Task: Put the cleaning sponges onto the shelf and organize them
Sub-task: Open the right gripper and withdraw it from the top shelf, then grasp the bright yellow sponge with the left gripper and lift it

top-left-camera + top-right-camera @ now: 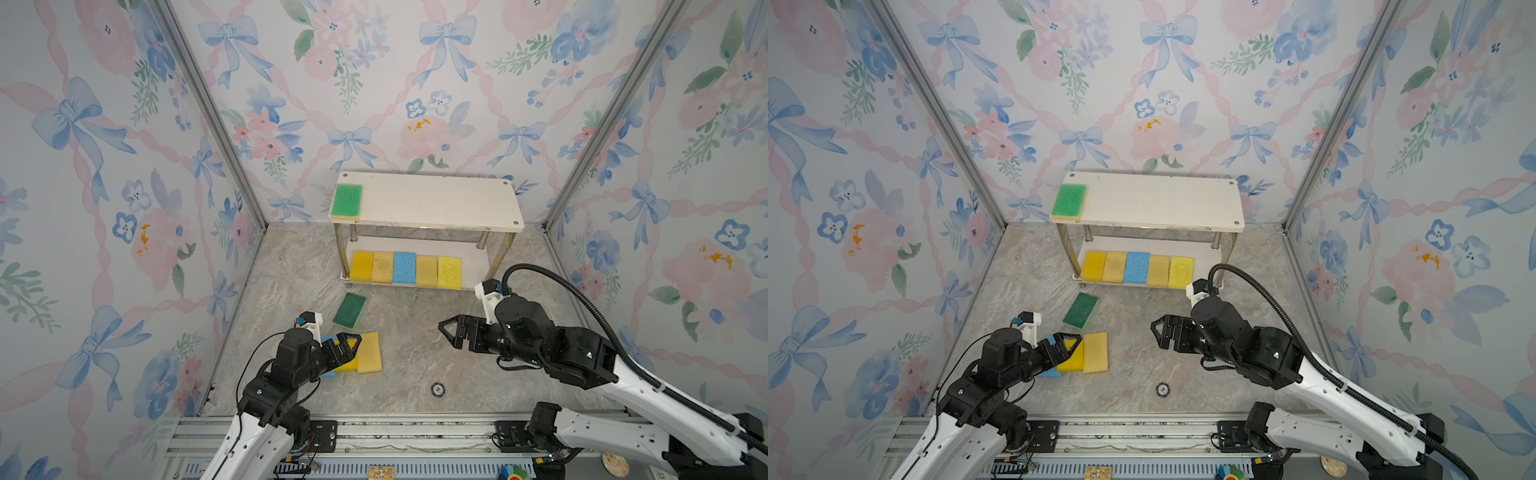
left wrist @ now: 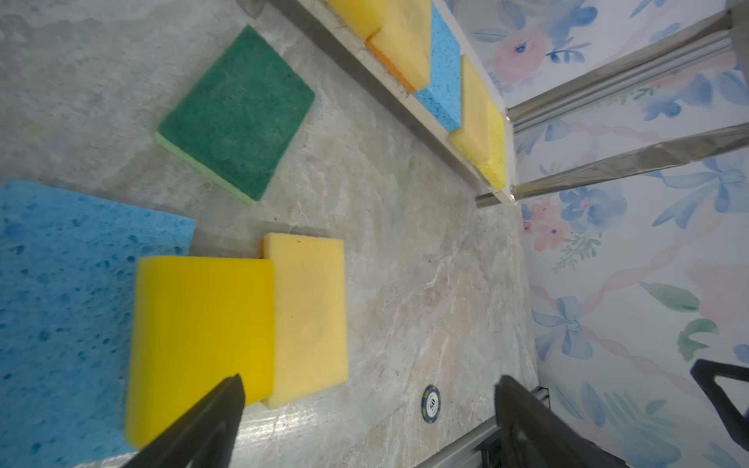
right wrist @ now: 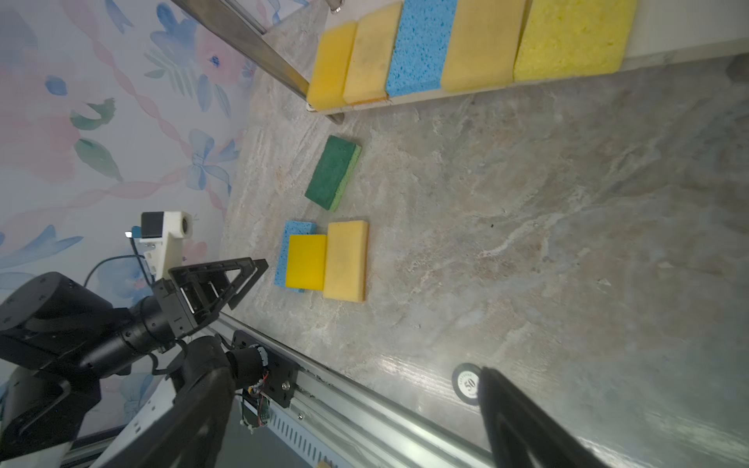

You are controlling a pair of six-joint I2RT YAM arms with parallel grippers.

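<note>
Tabletop (image 1: 415, 365): grey marble | walls (image 1: 104, 208): floral wallpaper | shelf (image 1: 436, 199): by back wall

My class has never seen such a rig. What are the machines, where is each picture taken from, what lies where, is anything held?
Two robot arms, each ending in a two-fingered gripper. Two pictures look down from overhead; two come from cameras on the arms' wrists. The shelf has a green sponge on top and five sponges below. On the table lie a dark green sponge, a blue sponge, yellow sponge and tan sponge, and a disc. The left gripper and right gripper are open, empty.
</note>
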